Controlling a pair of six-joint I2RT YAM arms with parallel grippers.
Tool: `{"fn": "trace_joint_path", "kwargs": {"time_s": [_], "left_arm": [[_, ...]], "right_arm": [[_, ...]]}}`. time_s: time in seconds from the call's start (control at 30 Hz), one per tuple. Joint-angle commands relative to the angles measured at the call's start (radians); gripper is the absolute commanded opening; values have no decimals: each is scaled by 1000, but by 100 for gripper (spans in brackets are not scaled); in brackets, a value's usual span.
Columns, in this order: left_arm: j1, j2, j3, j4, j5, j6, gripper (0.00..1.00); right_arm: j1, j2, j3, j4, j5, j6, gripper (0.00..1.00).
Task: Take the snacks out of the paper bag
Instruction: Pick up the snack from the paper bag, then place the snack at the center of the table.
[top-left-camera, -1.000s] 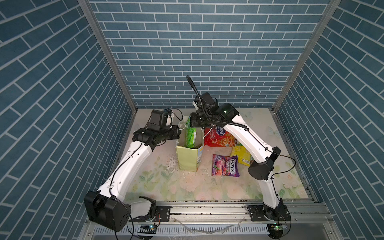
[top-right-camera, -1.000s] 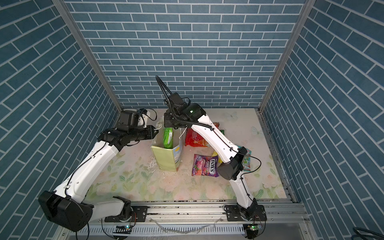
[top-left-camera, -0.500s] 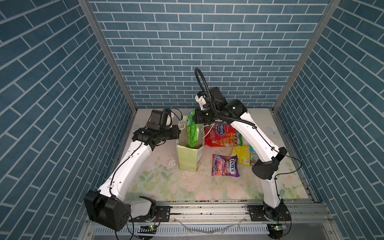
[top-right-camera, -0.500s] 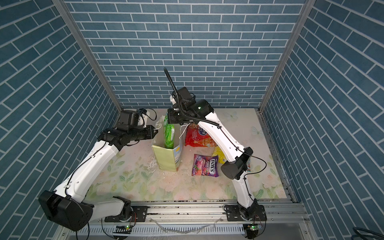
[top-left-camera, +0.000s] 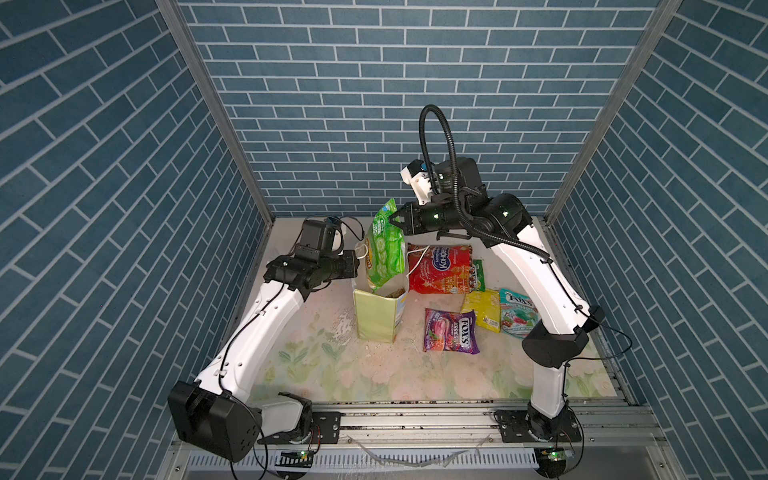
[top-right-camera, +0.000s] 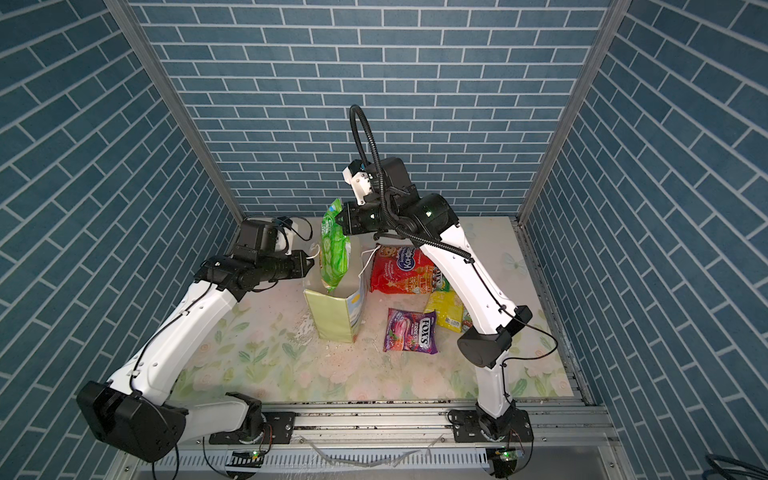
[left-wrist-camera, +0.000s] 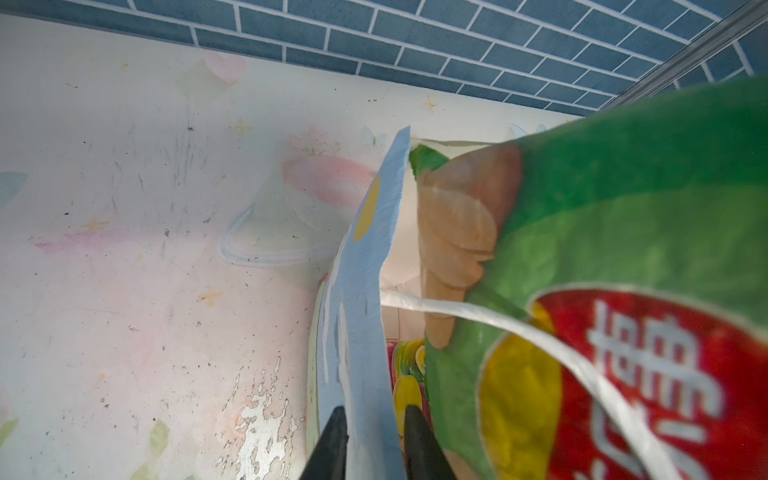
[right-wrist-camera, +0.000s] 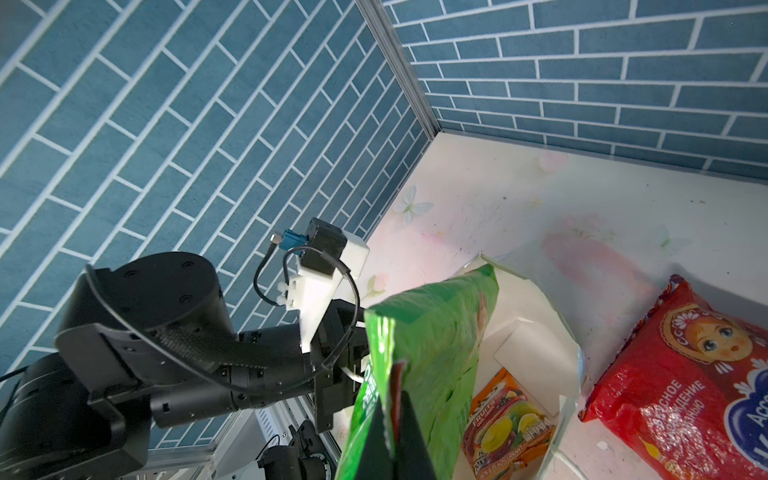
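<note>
The pale green paper bag (top-left-camera: 376, 318) (top-right-camera: 334, 318) stands upright mid-table. My left gripper (top-left-camera: 356, 266) (left-wrist-camera: 372, 409) is part open around the bag's blue-printed wall (left-wrist-camera: 365, 291) at the rim. My right gripper (top-left-camera: 395, 220) (right-wrist-camera: 390, 399) is shut on the top edge of a green chips packet (top-left-camera: 384, 249) (top-right-camera: 333, 249) (right-wrist-camera: 432, 353). The packet hangs mostly above the bag with its lower end still inside the mouth. An orange candy packet (right-wrist-camera: 507, 419) lies at the bottom of the bag.
On the table right of the bag lie a large red packet (top-left-camera: 440, 270) (right-wrist-camera: 681, 382), a small green one (top-left-camera: 478, 274), a yellow one (top-left-camera: 482, 309), a teal-white one (top-left-camera: 515, 318) and a purple one (top-left-camera: 451, 336). Brick walls close three sides.
My right gripper has risen and drawn the green chips packet up from deep in the bag until most of it is above the rim. The left arm has held still.
</note>
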Motion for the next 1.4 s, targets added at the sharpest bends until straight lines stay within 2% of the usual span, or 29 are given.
{"fn": "trace_joint_path", "kwargs": {"time_s": [0.0, 0.3, 0.43, 0.63, 0.83, 1.07, 1.2, 1.37], "left_arm": [[7, 9, 29, -28, -19, 18, 27], [8, 17, 40, -35, -27, 24, 27], [8, 20, 45, -38, -29, 25, 27], [8, 23, 57, -44, -34, 27, 26], [9, 29, 70, -51, -35, 34, 27], [8, 35, 89, -60, -43, 42, 27], [8, 41, 94, -61, -44, 42, 27], [8, 46, 94, -69, -44, 42, 26]], "right_arm": [[-23, -93, -36, 94, -24, -51, 0], [-109, -260, -158, 232, -55, -52, 0], [-135, -347, -228, 283, -23, -69, 0], [-165, -469, -293, 260, 112, -118, 0], [-177, -557, -327, 128, 305, -141, 0], [-181, -648, -484, -51, 487, -87, 0], [-185, -665, -604, -123, 415, -31, 0], [-185, -638, -784, -112, 174, 37, 0]]}}
